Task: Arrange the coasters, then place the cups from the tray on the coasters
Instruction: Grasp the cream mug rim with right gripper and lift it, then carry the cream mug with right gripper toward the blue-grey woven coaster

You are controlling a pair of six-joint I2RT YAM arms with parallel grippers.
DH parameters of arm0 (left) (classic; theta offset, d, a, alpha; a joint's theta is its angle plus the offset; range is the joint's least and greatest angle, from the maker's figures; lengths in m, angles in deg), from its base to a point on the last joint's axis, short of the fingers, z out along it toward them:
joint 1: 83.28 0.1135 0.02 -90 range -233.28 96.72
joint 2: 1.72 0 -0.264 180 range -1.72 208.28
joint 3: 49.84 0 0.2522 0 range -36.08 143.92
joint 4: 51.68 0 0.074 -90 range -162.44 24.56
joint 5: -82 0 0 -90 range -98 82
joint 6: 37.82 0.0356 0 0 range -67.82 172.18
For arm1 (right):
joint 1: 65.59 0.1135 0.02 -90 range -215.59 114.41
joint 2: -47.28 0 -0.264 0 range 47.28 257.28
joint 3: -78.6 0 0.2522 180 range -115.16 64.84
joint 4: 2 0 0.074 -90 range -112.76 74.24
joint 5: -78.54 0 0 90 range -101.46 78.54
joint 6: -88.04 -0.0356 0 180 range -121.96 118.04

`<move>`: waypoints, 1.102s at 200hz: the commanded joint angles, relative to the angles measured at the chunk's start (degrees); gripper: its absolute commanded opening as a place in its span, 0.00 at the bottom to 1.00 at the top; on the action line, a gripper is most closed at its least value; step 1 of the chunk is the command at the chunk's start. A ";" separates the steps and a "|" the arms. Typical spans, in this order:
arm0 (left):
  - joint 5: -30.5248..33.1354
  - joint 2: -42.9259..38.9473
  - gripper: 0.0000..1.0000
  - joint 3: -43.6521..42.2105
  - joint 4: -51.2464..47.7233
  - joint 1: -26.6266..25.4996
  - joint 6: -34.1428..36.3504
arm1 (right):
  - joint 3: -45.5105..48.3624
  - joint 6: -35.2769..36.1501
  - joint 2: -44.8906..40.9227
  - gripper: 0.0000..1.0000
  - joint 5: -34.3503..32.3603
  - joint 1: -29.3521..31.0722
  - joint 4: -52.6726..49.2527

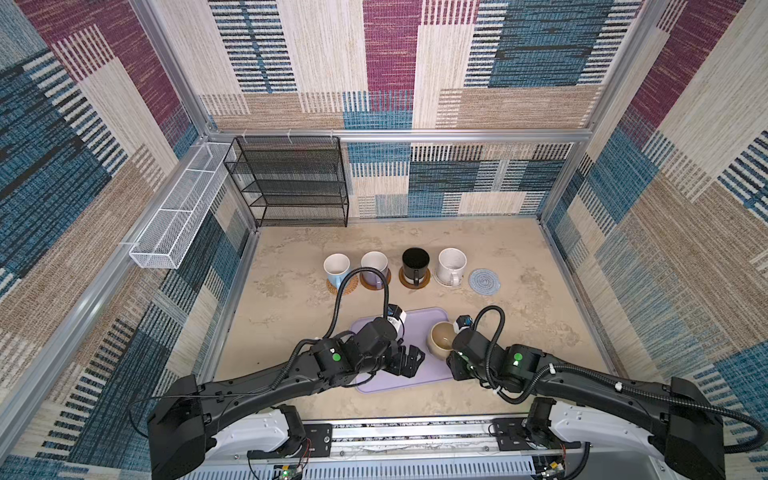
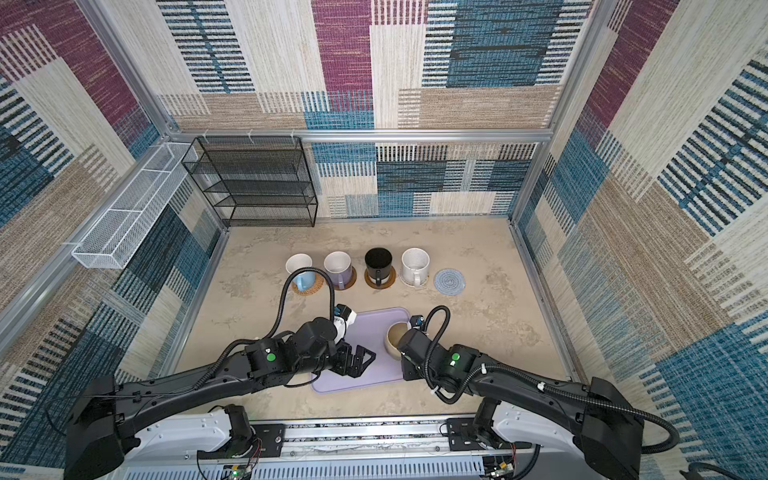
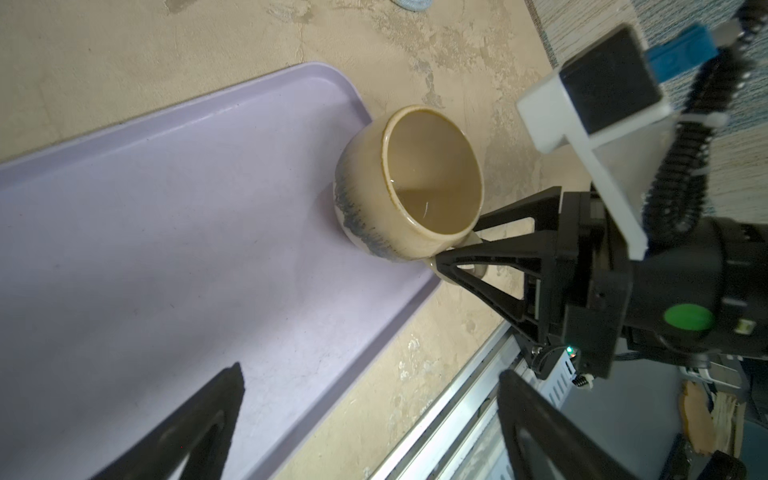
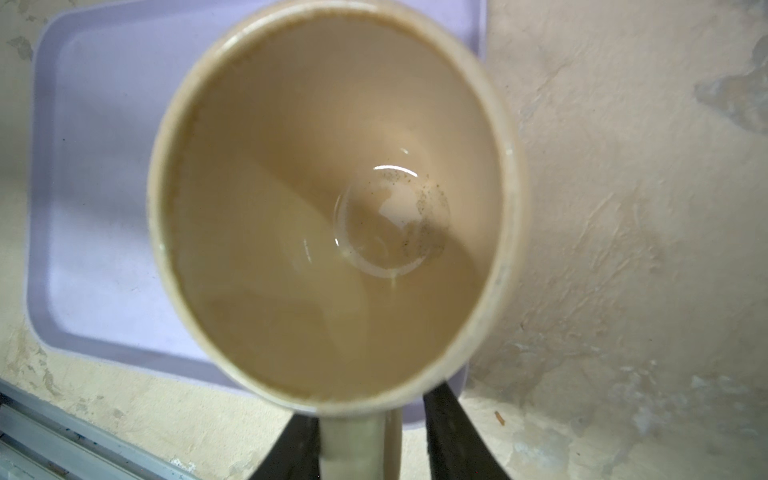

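Step in hand: taking the last cup off the tray (image 1: 419, 328); four cups already standing on coasters in a row beyond the tray.
Beige cup (image 3: 409, 183): upright at the tray's right edge, handle pointing off the tray toward the right arm.
Right hand (image 3: 461, 245): at the cup's handle, one finger on each side of it in the right wrist view (image 4: 449, 432); whether pinching it tight yet, cannot tell.
Left hand (image 1: 409, 359): spread wide, holding nothing, hovering over the tray's near half, just left of the beige cup.
Grey-blue coaster (image 1: 484, 281): bare, on the tabletop (image 1: 540, 316) beyond the tray and to its right, at the right end of the coaster row.
Next move, as a judgement: firm pinch on the handle, straight lift clear of the tray's low rim, carry to the grey-blue coaster, set down centred and level.
Risk: heavy squat cup swinging or tipping if held by the handle alone.
Writing: none readable on cups, tray or arms.
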 commanded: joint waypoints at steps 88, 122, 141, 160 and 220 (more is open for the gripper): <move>0.26 0.37 0.97 -2.29 7.86 0.00 -3.20 | 3.23 2.31 -8.04 0.20 -4.77 0.18 5.16; -0.36 1.07 0.97 -0.39 6.91 -0.04 -2.78 | 2.77 2.96 -6.76 0.18 -4.86 0.17 5.69; -0.32 1.28 0.97 -0.62 7.60 0.01 -3.23 | 1.79 3.36 -4.75 0.13 -4.63 0.18 4.92; -0.52 1.57 0.97 -0.84 8.09 0.02 -3.55 | 1.56 4.09 -3.55 0.10 -3.33 0.17 5.28; 0.11 1.35 0.97 -1.18 8.33 -0.01 -3.58 | -1.14 3.74 4.95 0.23 -1.42 0.18 2.69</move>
